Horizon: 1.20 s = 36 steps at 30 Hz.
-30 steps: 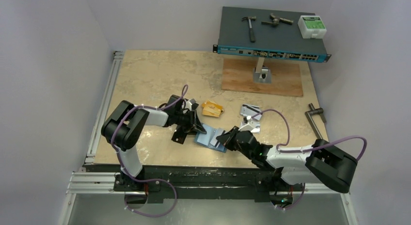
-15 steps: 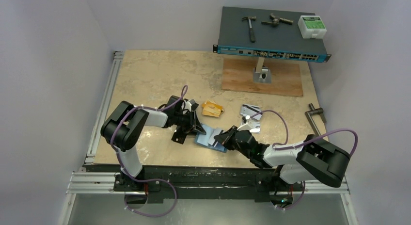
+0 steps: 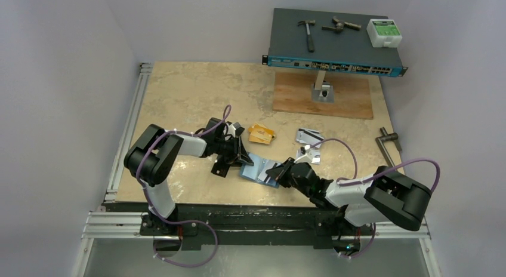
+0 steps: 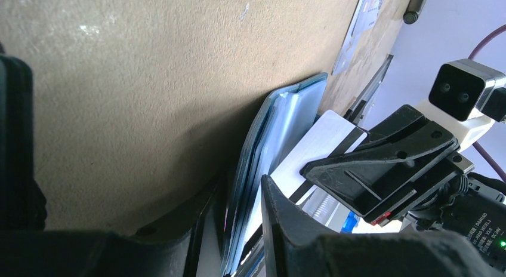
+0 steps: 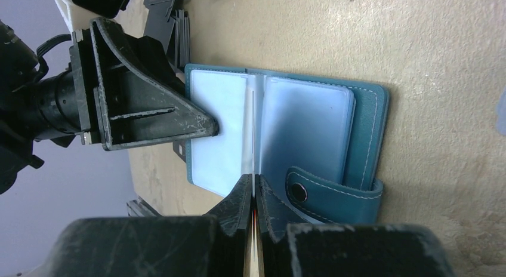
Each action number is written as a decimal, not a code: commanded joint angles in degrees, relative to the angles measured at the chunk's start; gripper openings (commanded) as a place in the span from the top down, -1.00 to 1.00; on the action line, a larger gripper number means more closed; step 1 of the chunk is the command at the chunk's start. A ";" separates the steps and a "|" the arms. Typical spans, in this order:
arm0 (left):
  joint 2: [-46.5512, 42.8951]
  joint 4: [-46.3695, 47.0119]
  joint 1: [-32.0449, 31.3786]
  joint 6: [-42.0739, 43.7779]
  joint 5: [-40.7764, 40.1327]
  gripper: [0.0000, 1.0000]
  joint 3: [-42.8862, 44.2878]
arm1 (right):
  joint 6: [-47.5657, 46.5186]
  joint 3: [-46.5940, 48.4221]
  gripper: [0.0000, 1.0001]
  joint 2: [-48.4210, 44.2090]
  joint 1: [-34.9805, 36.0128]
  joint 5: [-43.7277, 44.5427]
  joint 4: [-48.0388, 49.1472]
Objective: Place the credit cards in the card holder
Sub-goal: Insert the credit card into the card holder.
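Swung the right elbow in toward the middle since a second ago. Kept the left claw (image 3: 243, 159) and the wallet in place.

Right claw: clamped tight on a white card (image 4: 322, 142), carried edge-on, with its leading edge over the fold between the two pale pockets. Left claw: jaws narrow, pinching the left flap of the wallet, one finger (image 5: 179, 125) lying across the inner pocket. Wallet: open and held tilted up off the table (image 3: 191, 98), near the front edge, between the two claws.

To do this step well:
- Tilt the card to match the pocket mouth before pushing.
- Feed slowly along the pocket's length, with the flap held pinned against sliding.
- Guard against slipping the card into the bare fold instead of a sleeve.
- Let go only with most of the card buried.

Hard to judge from the right wrist view, with the card showing only as a thin line: which pocket is being aimed at, and whether any of the card is inside yet. Lower part of the wallet hidden behind the fingers in the left wrist view.

Farther back on the table, well apart from the wallet: orange cards (image 3: 261, 134) and silver cards (image 3: 309, 136), too small to count. Black stack (image 5: 173, 20) just under the left claw, partly cut off.
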 commanded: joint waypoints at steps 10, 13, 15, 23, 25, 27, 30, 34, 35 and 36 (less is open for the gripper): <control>-1.68 1.11 -0.26 0.43 0.06 0.48 -0.07 | 2.05 -2.06 1.00 3.48 -0.96 -1.18 11.13; -1.73 1.11 -0.18 0.41 0.15 0.49 0.03 | 1.85 -1.42 1.00 4.72 -1.26 -2.06 11.26; -1.77 1.04 -0.23 0.43 0.21 0.49 0.04 | 1.82 -1.24 1.00 5.09 -1.35 -2.16 11.30; -1.68 1.06 -0.31 0.21 0.30 0.49 0.04 | 1.80 -0.62 1.00 8.00 -1.69 -3.82 13.01; -1.70 0.99 -0.29 0.11 0.41 0.49 0.11 | 1.89 -0.78 1.00 8.52 -1.89 -4.08 13.59; -1.61 1.18 -0.35 0.04 0.46 0.49 0.08 | 1.84 -0.73 1.00 9.09 -1.94 -4.46 13.93; -1.51 1.19 -0.35 -0.01 0.67 0.50 0.20 | 1.45 -0.25 1.00 10.13 -2.20 -5.48 14.82; -1.51 1.21 -0.39 -0.10 0.65 0.50 0.15 | -0.28 1.76 1.00 11.25 -2.71 -7.67 14.15; -1.51 1.19 -0.38 -0.14 0.68 0.50 0.19 | -0.82 2.26 1.00 11.69 -2.83 -8.40 14.39; -1.51 1.21 -0.37 -0.14 0.69 0.50 0.21 | -1.08 2.61 1.00 12.07 -2.88 -8.92 14.28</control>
